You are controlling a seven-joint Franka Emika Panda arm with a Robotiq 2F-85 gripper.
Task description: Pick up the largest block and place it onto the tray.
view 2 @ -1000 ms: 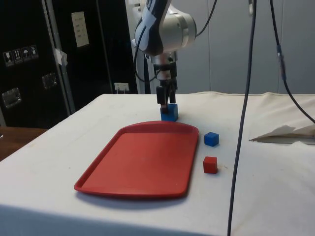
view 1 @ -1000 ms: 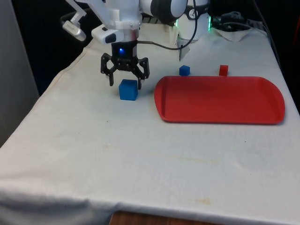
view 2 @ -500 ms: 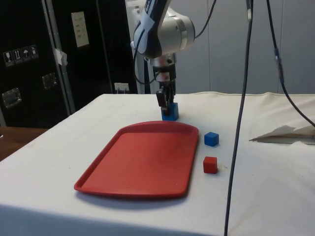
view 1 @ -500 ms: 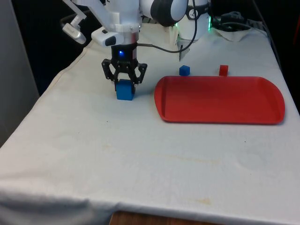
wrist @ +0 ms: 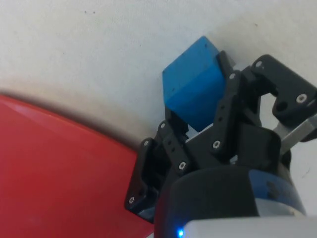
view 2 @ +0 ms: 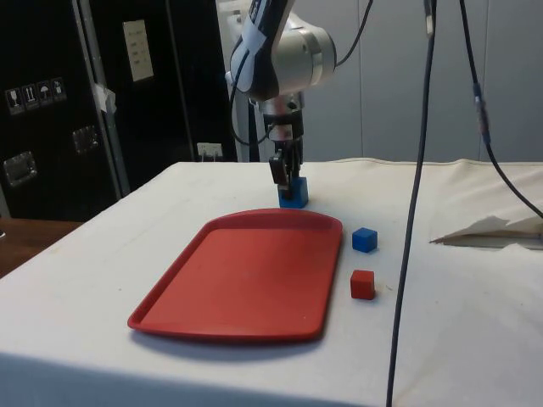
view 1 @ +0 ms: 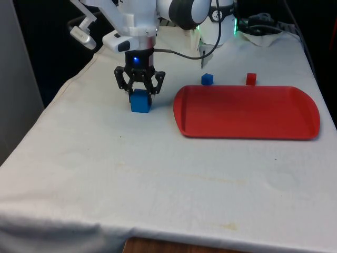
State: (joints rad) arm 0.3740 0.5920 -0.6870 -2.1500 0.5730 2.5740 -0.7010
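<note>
Blue largest block (view 1: 140,100), gripper (view 1: 140,94) clamped on it near the tray's (view 1: 247,113) edge; wrist view reveals both fingers (wrist: 224,106) pressing its sides.

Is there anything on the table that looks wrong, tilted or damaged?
Nothing stands out. The end effector grips the large blue block on the cloth. The red tray lies flat, with the small blue block and small red block sitting beside it.

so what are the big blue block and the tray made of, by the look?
Big blue block: probably painted wood or hard plastic; flat matte faces, crisp edges, no grain visible, so it's open. Tray: likely moulded plastic; uniform red, smooth with a slight sheen, rounded corners and a raised rim.
</note>
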